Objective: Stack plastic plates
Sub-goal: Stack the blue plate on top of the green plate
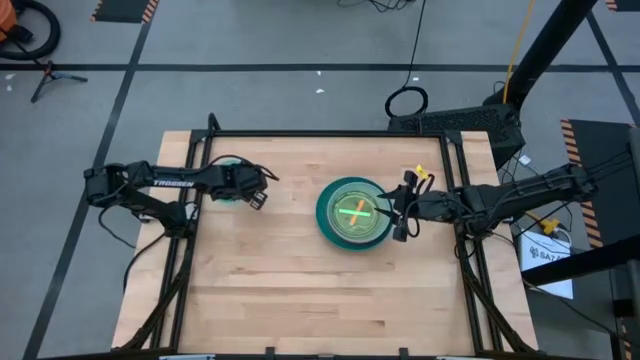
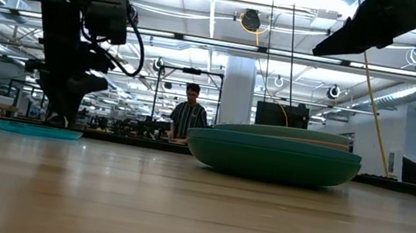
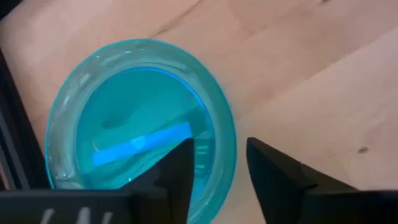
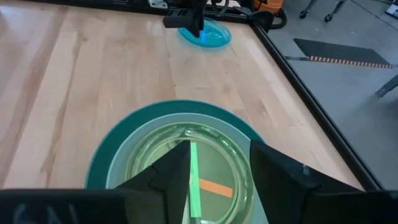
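Note:
A stack of plates sits right of the table's centre. Its bottom plate is dark green, with teal and pale mint rims above it and a small clear lime plate on top. One translucent blue plate lies flat near the left edge. My left gripper is open, low over the blue plate's rim, one finger over the inside and one outside. My right gripper is open and raised above the stack's right side.
Black frame rails run along the table's far, left and right edges. Bare wood lies between the blue plate and the stack, and across the near half of the table. A person stands in the room far behind the table.

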`<state>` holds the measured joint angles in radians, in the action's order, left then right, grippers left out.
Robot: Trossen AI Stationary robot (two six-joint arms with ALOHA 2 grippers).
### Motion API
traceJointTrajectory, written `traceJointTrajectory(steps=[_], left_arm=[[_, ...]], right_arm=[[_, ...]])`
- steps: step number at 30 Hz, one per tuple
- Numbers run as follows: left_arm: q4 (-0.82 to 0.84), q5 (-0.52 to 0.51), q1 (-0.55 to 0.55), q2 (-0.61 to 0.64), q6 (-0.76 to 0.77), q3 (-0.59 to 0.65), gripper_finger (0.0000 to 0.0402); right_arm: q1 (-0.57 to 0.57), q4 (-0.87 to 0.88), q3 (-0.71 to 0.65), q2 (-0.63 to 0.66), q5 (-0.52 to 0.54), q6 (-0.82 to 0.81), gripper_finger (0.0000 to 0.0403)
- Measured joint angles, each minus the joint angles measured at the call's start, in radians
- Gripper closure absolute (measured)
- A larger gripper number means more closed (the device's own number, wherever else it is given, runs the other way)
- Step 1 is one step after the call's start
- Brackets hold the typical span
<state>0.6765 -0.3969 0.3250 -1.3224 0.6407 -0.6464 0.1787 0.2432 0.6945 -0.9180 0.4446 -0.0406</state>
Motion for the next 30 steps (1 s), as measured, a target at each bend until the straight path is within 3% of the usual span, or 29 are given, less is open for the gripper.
traceJointTrajectory(steps=[5, 30], left_arm=[[0.000, 0.009, 0.019, 0.000, -0.029, 0.000, 0.0228], [-0.049, -0.001, 0.017, 0.000, -0.018, 0.000, 0.0227]], right_arm=[[0.000, 0.000, 0.000, 0.000, 0.000, -0.003, 0.0243], [0.000, 0.010, 0.000, 0.000, -0.001, -0.019, 0.0243]])
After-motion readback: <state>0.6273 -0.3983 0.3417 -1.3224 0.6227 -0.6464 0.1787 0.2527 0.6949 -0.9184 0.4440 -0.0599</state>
